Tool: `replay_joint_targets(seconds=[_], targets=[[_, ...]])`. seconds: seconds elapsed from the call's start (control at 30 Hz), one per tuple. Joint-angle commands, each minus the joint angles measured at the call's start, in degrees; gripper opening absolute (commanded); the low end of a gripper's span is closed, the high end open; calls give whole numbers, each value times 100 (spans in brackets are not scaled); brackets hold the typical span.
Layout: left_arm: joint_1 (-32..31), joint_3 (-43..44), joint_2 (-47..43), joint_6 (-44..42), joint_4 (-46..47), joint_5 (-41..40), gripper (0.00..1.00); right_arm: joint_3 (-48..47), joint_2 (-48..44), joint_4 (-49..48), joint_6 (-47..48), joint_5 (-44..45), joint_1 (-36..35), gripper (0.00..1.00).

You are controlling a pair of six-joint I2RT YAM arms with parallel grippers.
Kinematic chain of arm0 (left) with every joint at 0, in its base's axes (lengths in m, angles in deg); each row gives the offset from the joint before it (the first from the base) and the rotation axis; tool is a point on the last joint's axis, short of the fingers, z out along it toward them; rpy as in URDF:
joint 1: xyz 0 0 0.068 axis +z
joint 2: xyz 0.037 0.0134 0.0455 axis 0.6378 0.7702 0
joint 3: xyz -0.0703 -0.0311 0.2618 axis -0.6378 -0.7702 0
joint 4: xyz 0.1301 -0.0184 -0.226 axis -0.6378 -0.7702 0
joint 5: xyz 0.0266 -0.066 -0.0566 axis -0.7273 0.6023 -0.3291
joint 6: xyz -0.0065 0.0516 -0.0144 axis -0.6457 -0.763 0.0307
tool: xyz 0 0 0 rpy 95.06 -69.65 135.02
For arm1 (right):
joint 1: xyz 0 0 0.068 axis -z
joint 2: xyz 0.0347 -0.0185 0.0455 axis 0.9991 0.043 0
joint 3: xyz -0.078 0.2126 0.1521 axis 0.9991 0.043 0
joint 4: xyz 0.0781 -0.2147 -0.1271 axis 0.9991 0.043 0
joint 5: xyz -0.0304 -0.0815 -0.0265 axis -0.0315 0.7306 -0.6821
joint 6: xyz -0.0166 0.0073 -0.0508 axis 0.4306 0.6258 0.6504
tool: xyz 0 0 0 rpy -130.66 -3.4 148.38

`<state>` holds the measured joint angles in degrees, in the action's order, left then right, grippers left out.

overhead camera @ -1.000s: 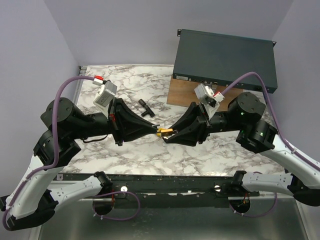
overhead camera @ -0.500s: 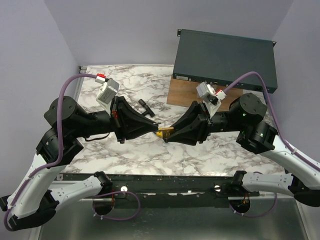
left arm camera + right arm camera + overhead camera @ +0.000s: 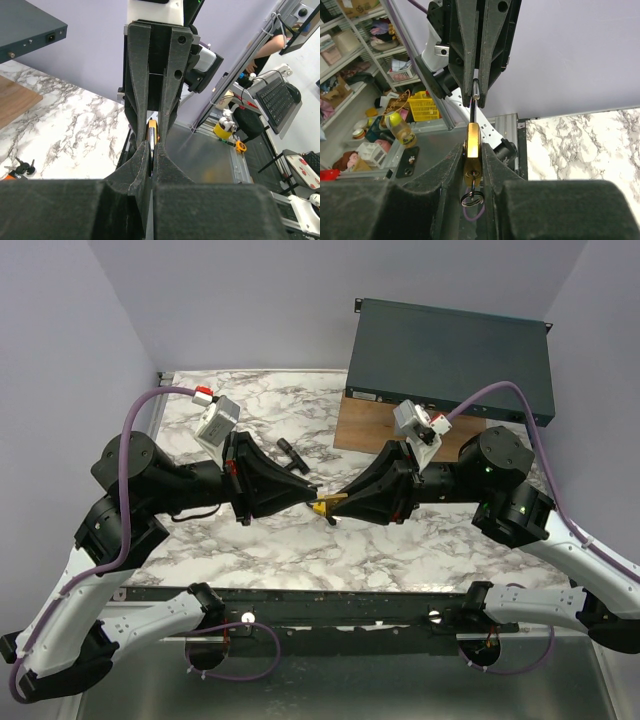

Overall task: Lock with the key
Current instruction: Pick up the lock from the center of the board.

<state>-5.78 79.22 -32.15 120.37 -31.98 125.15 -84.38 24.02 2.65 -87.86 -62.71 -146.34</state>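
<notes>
Right wrist view puts the padlock (image 3: 472,150) dead centre: a brass body standing on end, with its shackle (image 3: 473,112) rising straight up out of it. A ring (image 3: 471,199) hangs below the body. I take it to belong to the key, but I cannot see the key's blade or whether it is seated.

My right tool (image 3: 473,155) has its jaws narrowed onto the body, one finger against each flat side. My left tool (image 3: 476,90) is fully closed and pinches the top of the shackle from the opposite side. The padlock is held at both ends, up in the air over the middle of the surface (image 3: 250,540), with a small yellow-and-black thing resting on the marble beneath it.

What matters for the next move is the axis. The padlock's length runs tip to tip between the two tools, shackle end toward my left arm, body and ring end toward my right. The shackle looks drawn out, so I judge that closing it means pressing the two ends together along that line.

Further out, a black T-shaped piece (image 3: 292,455) lies on the surface behind the left tool. A wooden board (image 3: 360,425) and a dark rack box (image 3: 450,345) sit at the far right.
</notes>
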Motion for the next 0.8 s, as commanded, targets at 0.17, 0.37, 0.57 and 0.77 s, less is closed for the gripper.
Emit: replay_joint_targets(seconds=[0.17,0.37,0.57,0.77], targets=[[85,-4,-31,56,212,125,0,40,-49,0,3,39,-4,17],[85,105,28,-261,-261,-272,10,-10,-41,126,-54,298,1,1],[86,347,-212,-1357,-783,-1485,63,100,-62,235,-268,657,1,1],[85,628,-95,-1739,-699,-1444,57,204,-20,301,-476,675,0,1]])
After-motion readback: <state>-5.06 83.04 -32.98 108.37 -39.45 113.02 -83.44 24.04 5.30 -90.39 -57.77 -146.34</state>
